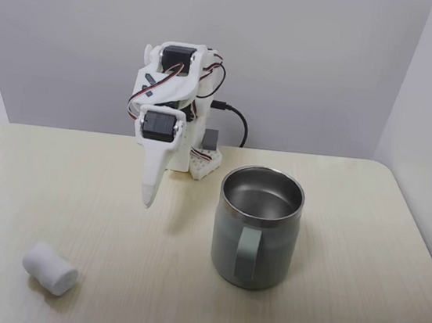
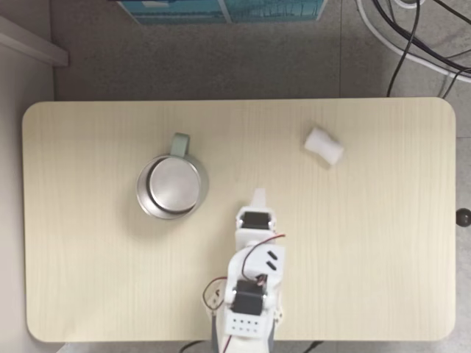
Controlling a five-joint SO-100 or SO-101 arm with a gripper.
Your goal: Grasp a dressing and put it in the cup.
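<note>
The dressing (image 1: 50,269) (image 2: 324,145) is a small white soft roll lying on its side on the wooden table, alone and untouched. The cup (image 1: 257,226) (image 2: 171,184) is a grey-green steel mug, upright, with a shiny rim and an empty inside; in a fixed view its handle (image 1: 247,252) faces the camera. The white arm is folded near its base, and its gripper (image 1: 147,198) (image 2: 258,195) points down above the table, shut, with nothing in it. In both fixed views the gripper hangs between the cup and the dressing, well apart from each.
The arm's base (image 2: 247,318) sits at one long edge of the table (image 1: 354,320). Cables (image 2: 412,37) lie on the floor beyond the far edge. Bare wood surrounds the dressing and the cup.
</note>
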